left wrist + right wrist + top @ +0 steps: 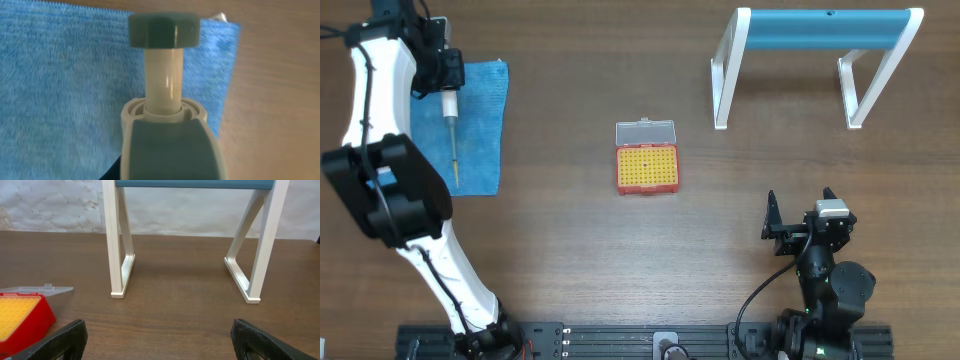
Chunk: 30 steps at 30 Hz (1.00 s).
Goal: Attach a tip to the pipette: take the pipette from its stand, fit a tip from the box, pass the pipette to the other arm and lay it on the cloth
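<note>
Pipette [450, 110] sits at the far left of the tabletop [570, 260], over the blue cloth [485, 110], with its yellow tip [454, 160] fitted and pointing back toward the arm bases. The left pincer [438, 68] is right at the pipette's head end. It's clamped on the pipette. The left wrist view sits hard up against the grey body, with the plunger button [165, 30] sticking out over the cloth. Right pincer [800, 212] hangs spread wide with nothing in it, low at the right, well apart from everything, facing the white-legged stand [825, 30]. Tip box [646, 168] stands mid-table with its lid flipped back, full of yellow tips. Handling guess: the pipette is light, stiff moulded plastic and smooth, so likely a bit slippery between hard pads. The thick grey body just below the plunger is the place to take hold. Not the plunger stem, which would press in, and not the tip — it's thin, only push-fitted, and probably bends or pops off if knocked. The cloth looks soft and nappy, so it should stop the pipette rolling. Writing: none readable on pipette, box, stand or cloth — no labels I can make out.
</note>
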Each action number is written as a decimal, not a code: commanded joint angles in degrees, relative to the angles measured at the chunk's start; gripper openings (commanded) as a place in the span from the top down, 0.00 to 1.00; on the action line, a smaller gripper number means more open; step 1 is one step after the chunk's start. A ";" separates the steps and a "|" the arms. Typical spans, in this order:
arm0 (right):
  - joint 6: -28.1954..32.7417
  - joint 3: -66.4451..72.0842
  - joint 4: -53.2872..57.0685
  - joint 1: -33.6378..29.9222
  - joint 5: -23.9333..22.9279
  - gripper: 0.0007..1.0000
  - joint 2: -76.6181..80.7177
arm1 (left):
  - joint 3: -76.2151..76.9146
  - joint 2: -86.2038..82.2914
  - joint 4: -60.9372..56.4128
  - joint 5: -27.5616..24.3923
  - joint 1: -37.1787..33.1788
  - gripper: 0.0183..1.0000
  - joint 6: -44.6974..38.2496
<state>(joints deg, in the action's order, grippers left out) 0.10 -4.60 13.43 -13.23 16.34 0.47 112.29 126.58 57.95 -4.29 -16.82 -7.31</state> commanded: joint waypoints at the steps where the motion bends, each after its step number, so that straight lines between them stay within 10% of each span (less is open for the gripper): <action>1: -0.66 0.31 -0.17 -0.22 -0.68 0.07 -0.17 | 5.40 5.81 -0.44 -0.35 -0.31 0.99 1.31; 30: -0.66 0.31 -0.17 -0.22 -0.68 0.07 -0.17 | 5.68 15.65 -3.82 2.21 1.20 0.99 1.75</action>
<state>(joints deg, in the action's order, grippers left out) 0.10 -4.60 13.43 -13.23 16.34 0.47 116.77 140.05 54.13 -2.57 -16.01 -6.13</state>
